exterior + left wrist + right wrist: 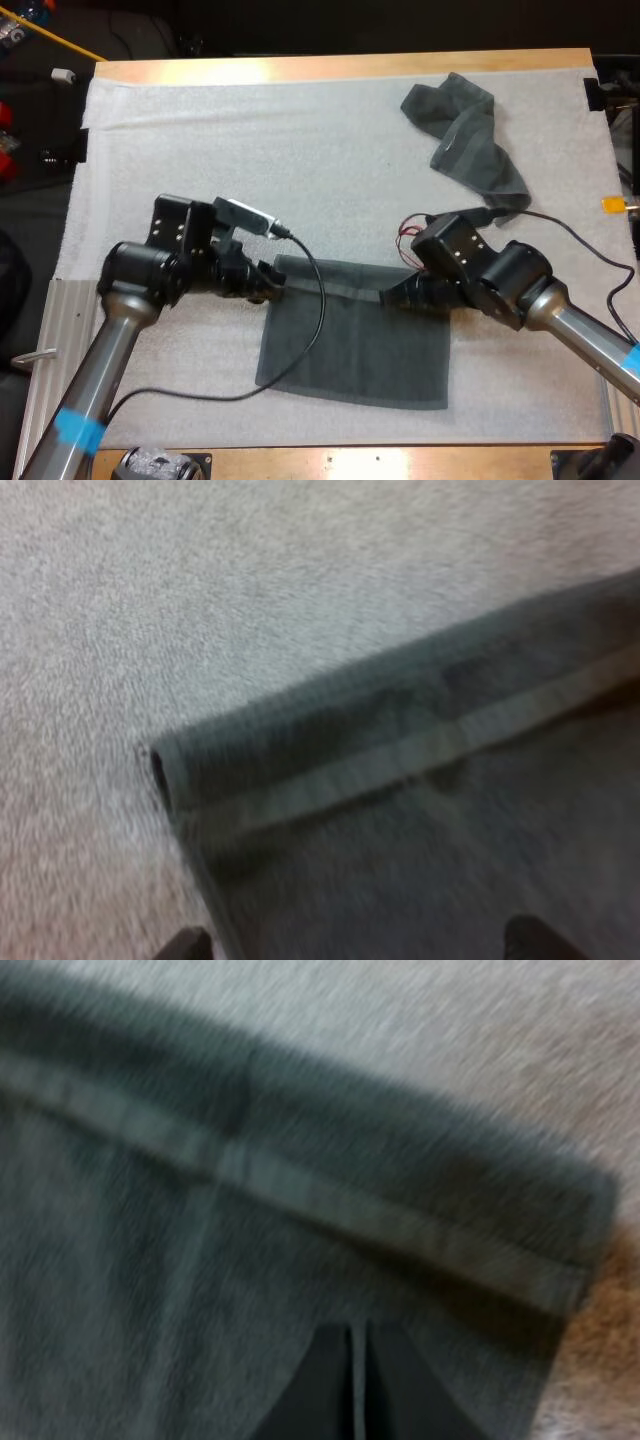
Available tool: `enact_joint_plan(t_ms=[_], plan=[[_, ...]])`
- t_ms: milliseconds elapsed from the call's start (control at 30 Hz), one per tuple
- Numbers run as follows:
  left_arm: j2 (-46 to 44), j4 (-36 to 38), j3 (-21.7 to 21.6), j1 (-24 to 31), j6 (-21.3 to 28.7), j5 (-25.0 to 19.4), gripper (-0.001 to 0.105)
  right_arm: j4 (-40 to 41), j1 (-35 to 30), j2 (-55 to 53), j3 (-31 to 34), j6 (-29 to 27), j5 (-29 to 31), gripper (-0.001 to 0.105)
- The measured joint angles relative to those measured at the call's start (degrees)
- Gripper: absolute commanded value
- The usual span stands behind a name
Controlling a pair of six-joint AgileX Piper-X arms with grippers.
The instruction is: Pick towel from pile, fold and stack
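Towel (355,340) lies spread beneath both jaws. Left jaws open, straddling its corner, presumably for a pinch; right jaws closed, empty, over the hem.

In the high view, the far right corner of the flat towel (350,340) is covered by the right hand (395,297), and its fingers are in plain view, pointing left over the towel. The near end of the crumpled towel (470,140) is partly concealed behind that arm. In the left wrist view, the fingers (185,946) of the left hand (360,945) are cut off at the edge; only their tips are seen, standing apart.
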Motion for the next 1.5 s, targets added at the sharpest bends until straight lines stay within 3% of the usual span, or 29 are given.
enact_joint_plan(t_ms=[433,533,733,1133,1500], plan=[[-13.4,11.1,0.0,0.0,0.1,0.3,0.057,3.2,2.6,1.7,-0.1,1.8,-4.1,0.0],[-13.7,11.5,0.0,0.0,-0.6,1.9,0.057,1.3,2.6,5.3,-0.1,2.3,-8.3,0.0],[-13.7,12.8,0.0,-1.6,-0.9,2.2,0.057,-3.7,2.6,13.6,-0.1,3.5,-10.1,0.0],[-13.7,13.5,0.0,-6.1,-0.9,2.2,0.057,-6.9,-0.9,24.3,-4.5,5.7,-10.3,0.0],[-13.7,13.7,0.0,-6.3,-0.9,3.4,0.057,-9.4,-5.6,28.9,-8.4,7.3,-8.6,0.0]])
